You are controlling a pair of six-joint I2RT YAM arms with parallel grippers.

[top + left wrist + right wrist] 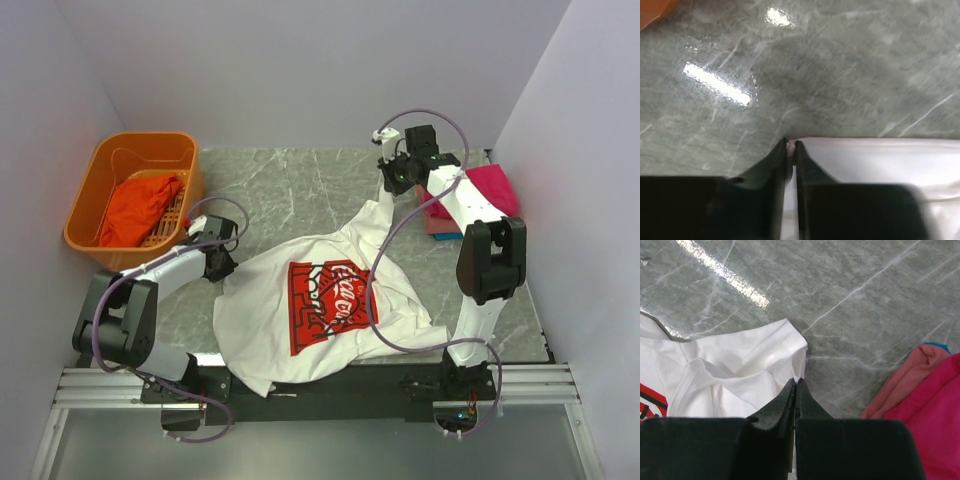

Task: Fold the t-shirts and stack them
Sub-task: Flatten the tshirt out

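The white t-shirt (300, 310) with a red print lies spread on the marble table, print up. My left gripper (222, 262) is shut on the shirt's left edge, with cloth pinched between the jaws in the left wrist view (791, 146). My right gripper (390, 188) is shut on the shirt's far right corner and holds it stretched; the right wrist view shows the jaws (796, 382) closed on the white cloth (740, 370). Folded magenta and pink shirts (470, 200) lie stacked at the far right, also in the right wrist view (930, 405). An orange-red shirt (138, 205) lies in the basket.
The orange plastic basket (95, 175) stands at the far left of the table. White walls close in the left, back and right sides. The shirt's near hem hangs over the table's front edge (260, 375).
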